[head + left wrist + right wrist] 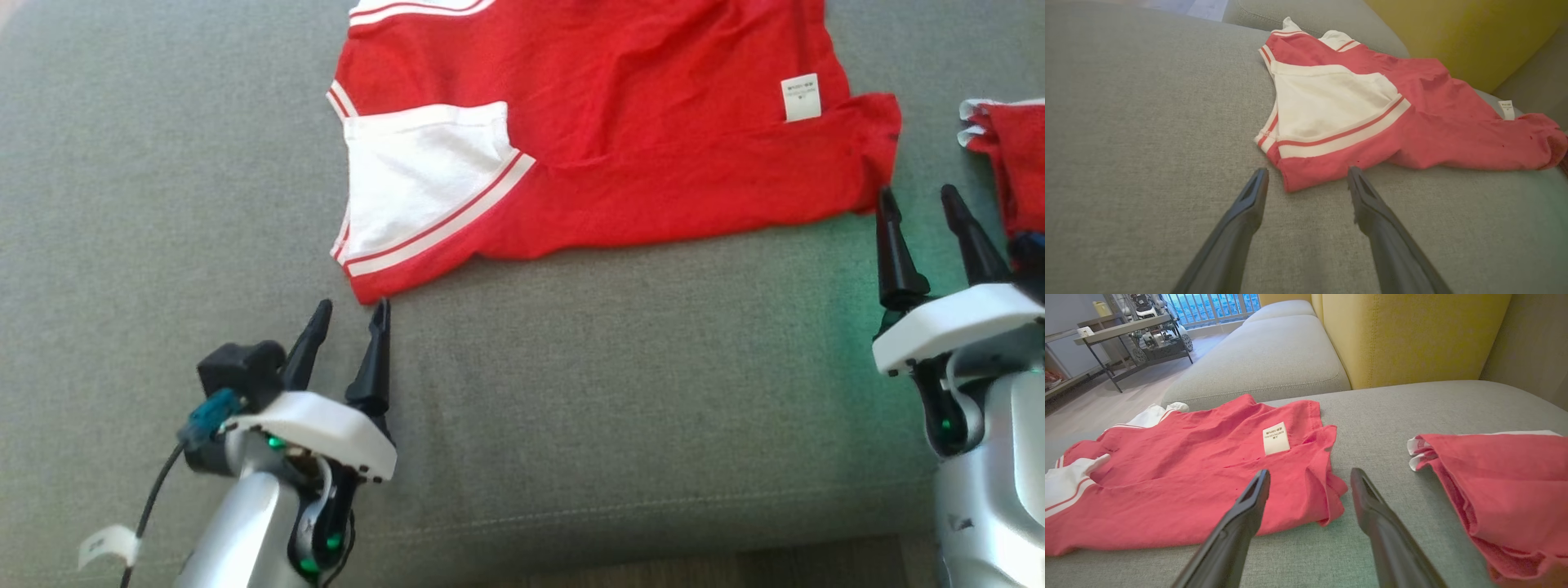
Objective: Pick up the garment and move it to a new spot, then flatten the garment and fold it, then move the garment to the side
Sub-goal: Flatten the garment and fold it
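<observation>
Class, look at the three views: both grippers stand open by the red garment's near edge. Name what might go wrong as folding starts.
1. The garment is bunched at its corner by the right gripper; a pinch there may catch several layers and fold wrinkles in.
2. A second red cloth lies close beside that gripper and might get snagged.
3. The left gripper sits barely at the hem; closing now may grasp little.

garment: red, white panel, red-white striped trim, white label | state: spread flat, wrinkled | place: on grey cushion
</observation>
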